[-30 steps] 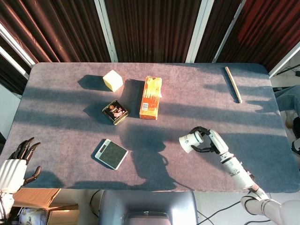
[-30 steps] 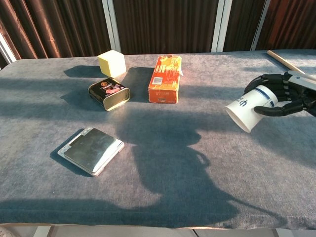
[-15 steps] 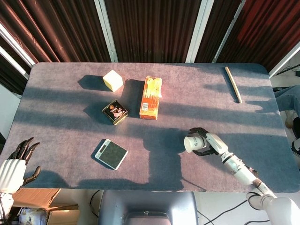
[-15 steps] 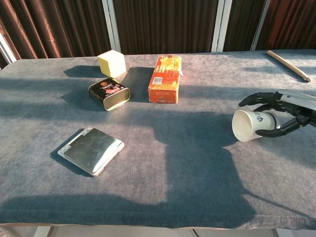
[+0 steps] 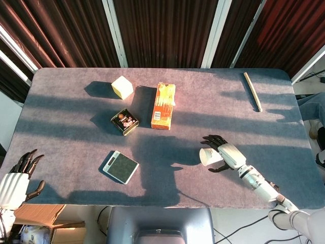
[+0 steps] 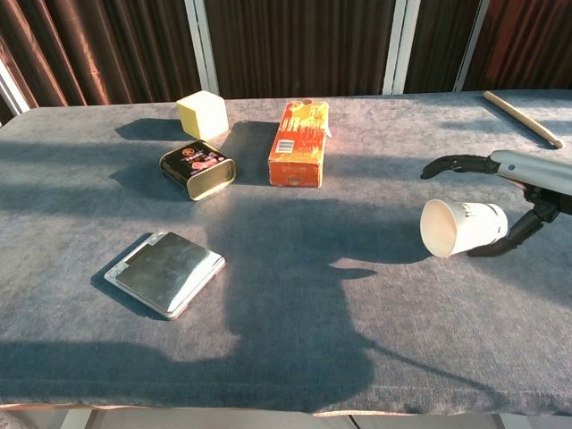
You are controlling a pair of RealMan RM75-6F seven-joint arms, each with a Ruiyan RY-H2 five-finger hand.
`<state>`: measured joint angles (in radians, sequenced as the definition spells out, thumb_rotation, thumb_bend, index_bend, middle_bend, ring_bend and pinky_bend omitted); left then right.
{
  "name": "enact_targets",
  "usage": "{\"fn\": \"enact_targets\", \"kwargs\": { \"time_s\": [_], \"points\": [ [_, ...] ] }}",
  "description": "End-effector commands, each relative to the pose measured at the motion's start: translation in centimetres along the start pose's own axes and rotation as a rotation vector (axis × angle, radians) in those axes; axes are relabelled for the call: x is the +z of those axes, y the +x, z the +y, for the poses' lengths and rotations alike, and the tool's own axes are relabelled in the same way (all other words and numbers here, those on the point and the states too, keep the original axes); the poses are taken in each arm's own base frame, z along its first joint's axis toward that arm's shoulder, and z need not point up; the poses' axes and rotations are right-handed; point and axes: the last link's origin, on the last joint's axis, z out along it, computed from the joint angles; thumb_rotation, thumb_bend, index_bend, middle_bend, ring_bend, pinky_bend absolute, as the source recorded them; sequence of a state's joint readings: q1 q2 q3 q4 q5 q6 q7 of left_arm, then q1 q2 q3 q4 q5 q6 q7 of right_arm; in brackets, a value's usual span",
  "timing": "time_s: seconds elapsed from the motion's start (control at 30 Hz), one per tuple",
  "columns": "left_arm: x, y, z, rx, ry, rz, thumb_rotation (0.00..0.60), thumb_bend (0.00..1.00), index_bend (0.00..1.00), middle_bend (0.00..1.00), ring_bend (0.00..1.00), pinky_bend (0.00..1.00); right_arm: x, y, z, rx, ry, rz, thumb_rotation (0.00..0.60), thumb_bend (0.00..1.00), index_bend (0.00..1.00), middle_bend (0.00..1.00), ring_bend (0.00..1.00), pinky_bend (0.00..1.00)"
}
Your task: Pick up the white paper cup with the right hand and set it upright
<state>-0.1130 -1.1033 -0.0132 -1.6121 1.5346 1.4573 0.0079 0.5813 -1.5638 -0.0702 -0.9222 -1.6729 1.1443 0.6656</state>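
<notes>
The white paper cup (image 5: pixel 209 156) (image 6: pixel 460 228) lies on its side on the grey table (image 5: pixel 76 127), its mouth facing left. My right hand (image 5: pixel 226 152) (image 6: pixel 523 179) is over its base end, fingers stretched out above the cup and the thumb curved down beside it. The fingers stand off the cup's wall; whether the thumb touches the base is unclear. My left hand (image 5: pixel 15 178) hangs off the table's front left corner with fingers apart and nothing in it; the chest view does not show it.
A yellow cube (image 5: pixel 122 87), a dark tin (image 5: pixel 125 122) and an orange carton (image 5: pixel 163 105) sit at the back left. A flat silver device (image 5: pixel 121 166) lies front left. A wooden stick (image 5: pixel 252 91) rests at the back right.
The right hand lowered the cup onto the table on its side, then opened its fingers off it. The left hand has not moved.
</notes>
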Motion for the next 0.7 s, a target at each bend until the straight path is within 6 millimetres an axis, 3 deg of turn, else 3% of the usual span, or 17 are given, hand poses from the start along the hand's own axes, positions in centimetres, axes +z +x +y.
{"fn": "enact_targets", "kwargs": {
  "time_s": [0.03, 0.13, 0.43, 0.7],
  "points": [
    [0.0, 0.1, 0.0, -0.003, 0.001, 0.002, 0.600, 0.38, 0.15, 0.01, 0.00, 0.28, 0.7, 1.0, -0.7, -0.139, -0.061, -0.035, 0.600, 0.27, 0.34, 0.21, 0.15, 0.26],
    [0.0, 0.1, -0.1, -0.005, 0.003, 0.004, 0.600, 0.38, 0.15, 0.01, 0.00, 0.28, 1.0, 0.8, -0.8, -0.219, -0.092, -0.026, 0.600, 0.27, 0.40, 0.26, 0.24, 0.34],
    [0.0, 0.1, -0.1, -0.005, 0.004, 0.000, 0.600, 0.38, 0.15, 0.01, 0.00, 0.28, 1.2, 0.4, -0.8, -0.332, -0.147, 0.012, 0.600, 0.27, 0.41, 0.28, 0.27, 0.39],
    [0.0, 0.1, -0.1, -0.004, 0.004, -0.001, 0.600, 0.38, 0.15, 0.01, 0.00, 0.28, 1.7, -0.4, -0.8, -0.325, -0.169, 0.021, 0.600, 0.27, 0.45, 0.32, 0.35, 0.47]
  ]
}}
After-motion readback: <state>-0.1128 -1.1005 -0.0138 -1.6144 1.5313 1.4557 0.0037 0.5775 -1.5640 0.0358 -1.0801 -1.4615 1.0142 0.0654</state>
